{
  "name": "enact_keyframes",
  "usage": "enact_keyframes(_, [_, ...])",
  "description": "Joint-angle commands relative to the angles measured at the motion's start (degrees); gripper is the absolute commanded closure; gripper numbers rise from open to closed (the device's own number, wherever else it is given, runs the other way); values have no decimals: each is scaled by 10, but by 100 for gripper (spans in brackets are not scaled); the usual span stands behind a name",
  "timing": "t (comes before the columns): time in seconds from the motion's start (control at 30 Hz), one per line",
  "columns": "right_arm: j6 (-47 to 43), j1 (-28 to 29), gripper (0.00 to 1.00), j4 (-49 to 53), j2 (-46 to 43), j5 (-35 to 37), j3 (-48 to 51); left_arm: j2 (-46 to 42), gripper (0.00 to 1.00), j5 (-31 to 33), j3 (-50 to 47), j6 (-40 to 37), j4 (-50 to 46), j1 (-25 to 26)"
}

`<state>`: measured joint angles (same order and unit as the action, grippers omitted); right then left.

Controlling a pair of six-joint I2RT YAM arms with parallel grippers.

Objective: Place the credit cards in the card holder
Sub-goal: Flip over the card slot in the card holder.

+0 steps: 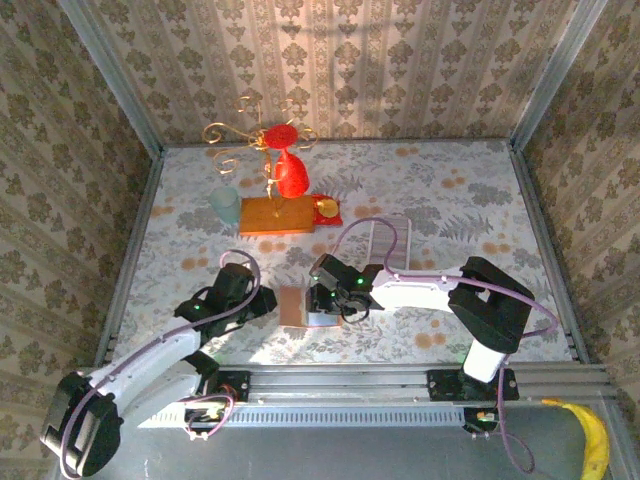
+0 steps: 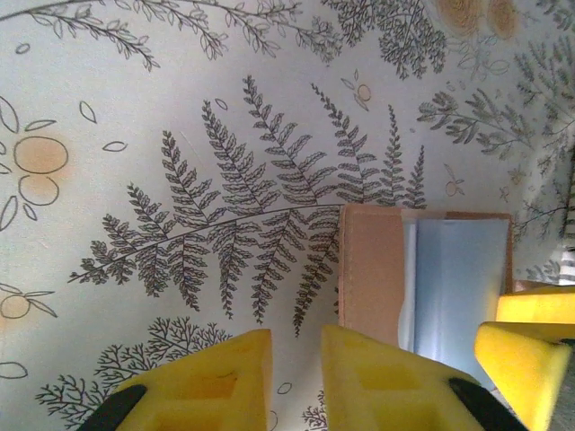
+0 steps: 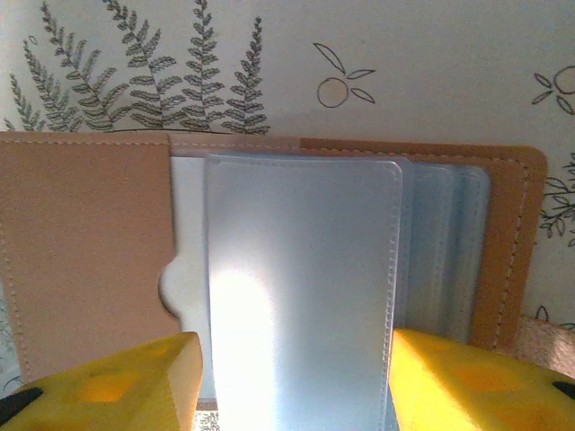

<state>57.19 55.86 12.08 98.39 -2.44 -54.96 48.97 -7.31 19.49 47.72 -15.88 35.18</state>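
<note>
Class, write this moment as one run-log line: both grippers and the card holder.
card holder: open on table | left gripper: narrow gap, empty, beside holder | right gripper: open, straddling clear sleeve

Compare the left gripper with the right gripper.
The left gripper has its jaws nearly together; the right gripper has them wide apart. The left gripper hangs over tablecloth beside the card holder; the right gripper flanks its clear sleeve. Both have yellow pads.
</note>
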Motion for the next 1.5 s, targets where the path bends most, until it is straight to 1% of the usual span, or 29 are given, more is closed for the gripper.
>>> enact_keyframes(0.0, [6,0,42,-6,-4,-9,-6,13,79,-6,-10,-3,21,5])
enact_keyframes(0.2, [6,0,42,-1,-21,-6,-6,31,80,-1,-15,2,32,13])
enact_keyframes(0.5, [0,5,40,20,-33,-6,-16,35,80,7,-16,3,33,16])
enact_keyframes(0.9, [1,13,40,1,-47,-17,-28,39,82,12,-16,6,32,16])
enact_keyframes(1.17, [17,18,40,-54,-39,-50,-27,22,82,27,-18,9,18,16])
enact_keyframes(1.33, [47,20,40,-132,-12,-88,-18,-8,83,50,-23,17,-7,15])
enact_keyframes(1.47, [64,20,39,-174,13,-103,-19,-44,84,60,-30,21,-29,9])
